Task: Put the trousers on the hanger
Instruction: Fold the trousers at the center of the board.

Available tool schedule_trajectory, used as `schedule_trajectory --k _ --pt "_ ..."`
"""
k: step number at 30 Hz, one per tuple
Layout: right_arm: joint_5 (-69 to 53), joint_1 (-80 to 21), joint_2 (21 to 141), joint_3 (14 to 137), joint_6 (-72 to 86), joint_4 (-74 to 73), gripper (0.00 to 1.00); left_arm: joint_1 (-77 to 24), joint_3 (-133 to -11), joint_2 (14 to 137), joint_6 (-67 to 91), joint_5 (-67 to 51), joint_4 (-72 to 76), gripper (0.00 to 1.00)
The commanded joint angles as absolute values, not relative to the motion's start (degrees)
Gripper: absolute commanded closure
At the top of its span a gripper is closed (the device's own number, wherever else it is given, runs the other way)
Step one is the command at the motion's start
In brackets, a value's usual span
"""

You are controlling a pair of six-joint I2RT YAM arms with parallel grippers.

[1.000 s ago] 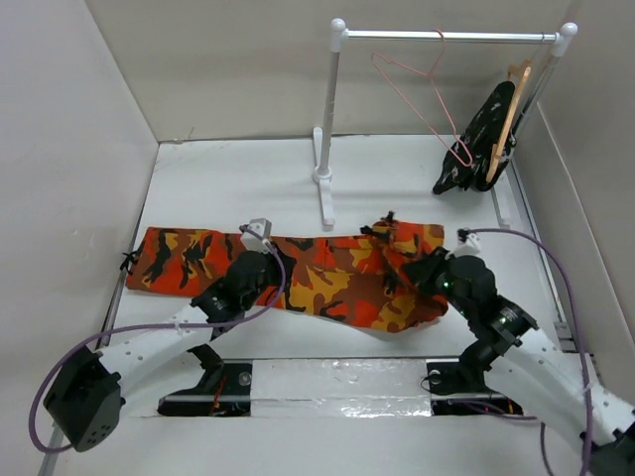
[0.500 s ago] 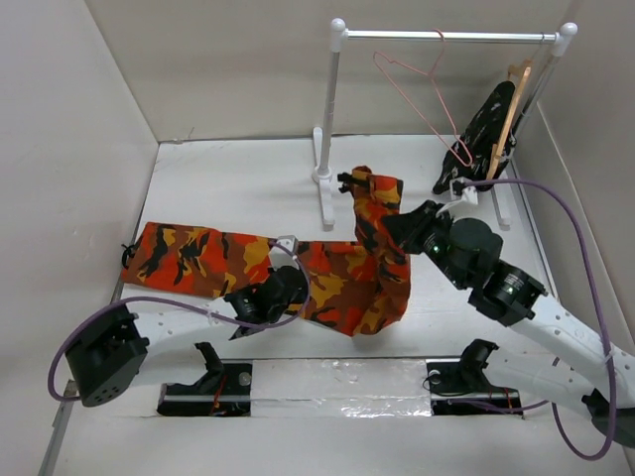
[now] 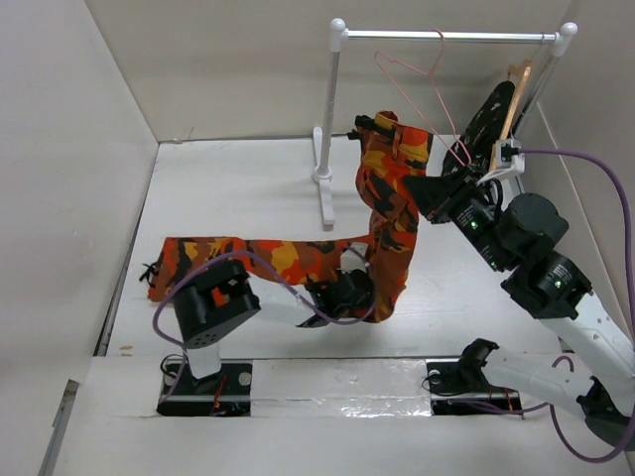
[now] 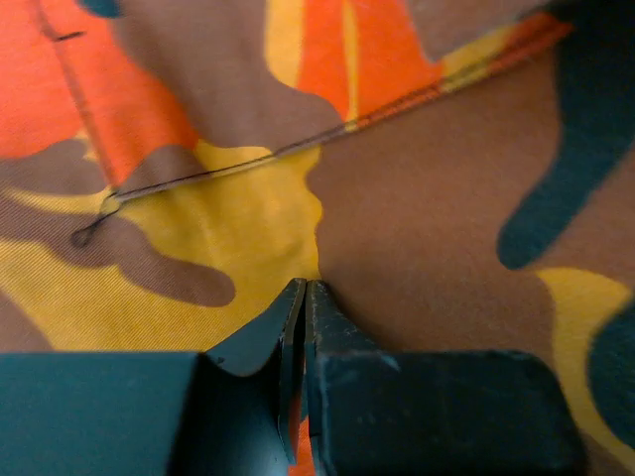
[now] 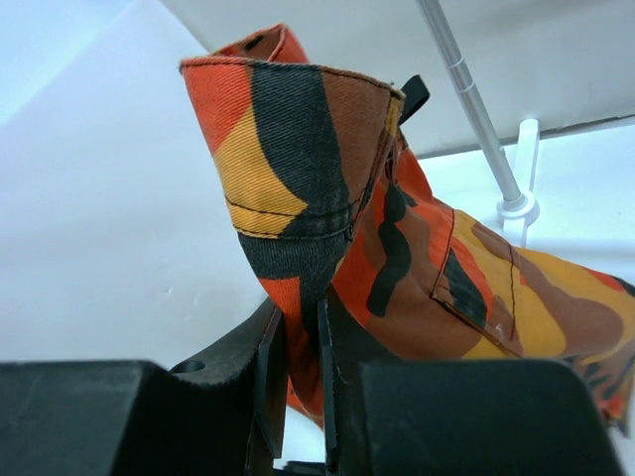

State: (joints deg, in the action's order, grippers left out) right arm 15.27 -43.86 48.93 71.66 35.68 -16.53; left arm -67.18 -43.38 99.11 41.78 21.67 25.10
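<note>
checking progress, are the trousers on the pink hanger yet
Not yet: the right gripper holds the trousers up; the hanger is bare.

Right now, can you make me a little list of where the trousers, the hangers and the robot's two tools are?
trousers: camouflage print, one end lifted up, the rest trailing down onto the table
right tool: shut on the raised end of the trousers, up near the rail
left tool: shut on the trousers low down, at the table
hanger: pink wire, hooked on the rail, nothing on it
other things on the rail: wooden hanger and black garment, at the right end
job: trousers not yet on the hanger
</note>
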Motion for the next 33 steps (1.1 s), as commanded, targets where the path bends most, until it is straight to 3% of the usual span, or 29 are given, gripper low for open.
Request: schedule_trajectory --k 1,5,8,9,10,11,14,18,21,26,30,32,33 --pt "13.2 -44.3 48.8 76.5 34.2 -13.4 1.0 -69.8 -51.0 103.1 40.9 18.5 29.6 1.0" --pt "13.8 -44.9 49.9 77.5 33.8 -14.7 1.0 -70.3 -55.2 103.5 39.9 19.6 28.0 0.98" --pt "13.9 -45.5 51.3 77.1 33.6 -14.5 1.0 -70.3 -50.9 97.0 39.6 23.7 27.6 0.78" --pt "14.2 -45.5 52.1 77.0 33.5 -14.0 1.0 -69.2 -49.5 92.0 39.3 24.3 27.2 0.65" --pt "13.8 -46.1 53.3 76.8 33.5 -13.0 1.0 -67.4 -46.4 85.8 39.0 25.8 25.4 0.59" --pt "13.8 -46.1 53.3 76.9 33.5 -12.4 1.0 -66.5 -44.7 85.8 39.0 27.3 24.0 0.59" --pt "12.5 -47.5 57.6 77.7 33.4 -10.3 1.0 -62.5 -37.2 69.6 40.1 34.9 16.5 0.59" --pt "14.0 -51.2 65.9 82.9 32.4 -7.7 1.0 -57.0 -30.3 38.2 42.7 40.2 7.3 0.61" --pt "14.8 -54.5 74.7 87.6 32.3 -4.8 1.0 -55.5 -31.2 23.2 41.4 42.2 1.6 0.62" --pt "15.5 -60.6 91.6 99.1 30.7 -1.5 1.0 -55.5 -40.8 15.6 40.0 46.1 -9.6 0.63" --pt "15.8 -66.3 111.9 111.4 30.8 -4.0 1.0 -55.5 -43.8 10.7 40.3 46.6 -12.9 0.63" --pt "13.8 -68.5 118.0 116.9 31.1 -4.3 0.8 -55.5 -43.8 8.9 41.0 48.3 -15.0 0.63" --pt "11.0 -68.6 120.8 119.2 31.3 -5.3 0.55 -55.5 -43.9 7.3 41.5 49.0 -16.2 0.63"
